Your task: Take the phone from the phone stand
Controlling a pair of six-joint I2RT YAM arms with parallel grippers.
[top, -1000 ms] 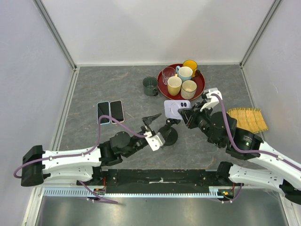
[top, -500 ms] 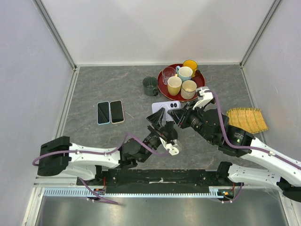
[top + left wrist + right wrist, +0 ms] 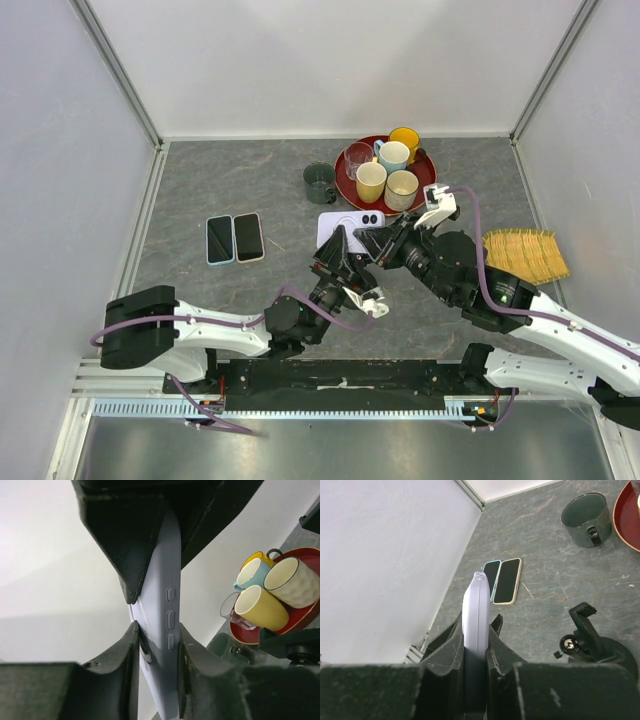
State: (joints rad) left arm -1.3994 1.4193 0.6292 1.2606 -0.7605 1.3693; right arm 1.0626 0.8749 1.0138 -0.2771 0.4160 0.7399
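Two sets of jaws hold the lavender rectangular phone (image 3: 350, 225): left jaws and right jaws are each closed on it. It sits above the black plastic phone stand (image 3: 590, 640), not touching. We judge one side should release before carrying, to avoid twisting.

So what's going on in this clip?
The left claw and the right claw are both clamped on the lavender phone, holding it roughly flat above the table. The phone stand sits empty, so the phone is already off it. Two other phones lie flat nearby.
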